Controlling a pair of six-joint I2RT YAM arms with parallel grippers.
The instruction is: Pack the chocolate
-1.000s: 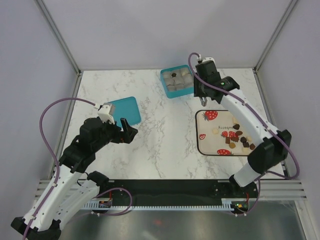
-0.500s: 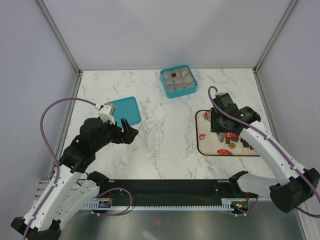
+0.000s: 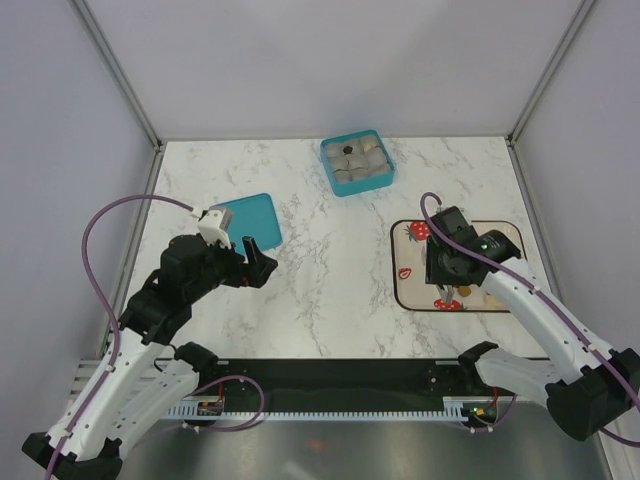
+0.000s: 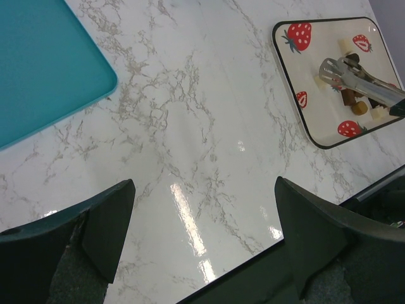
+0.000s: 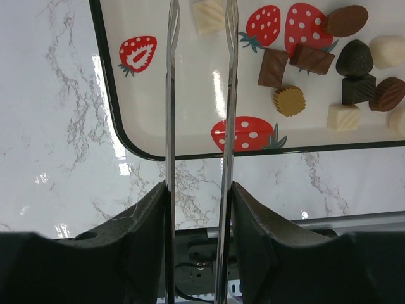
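Observation:
The chocolate [image 5: 313, 58] is several small dark, brown, tan and whitish pieces lying on the strawberry-print tray [image 5: 158, 76], right of the tongs. My right gripper [image 5: 198, 190] is shut on a pair of metal tongs [image 5: 171, 95]. The tong arms stand apart over the tray, with a whitish piece [image 5: 207, 16] near their tips and nothing gripped. In the top view the right gripper [image 3: 445, 290] hangs over the tray [image 3: 410, 270] and hides most candies. My left gripper [image 4: 202, 190] is open and empty above bare table.
A teal square box [image 3: 357, 163] with grey compartments stands at the back centre, one dark piece [image 3: 347, 150] in it. A flat teal lid [image 3: 248, 220] lies by the left gripper [image 3: 262, 262]. The tray's near edge is close to the table's front rail.
My right arm swung from the teal box at the back down and toward me, to over the tray. The left arm has not moved.

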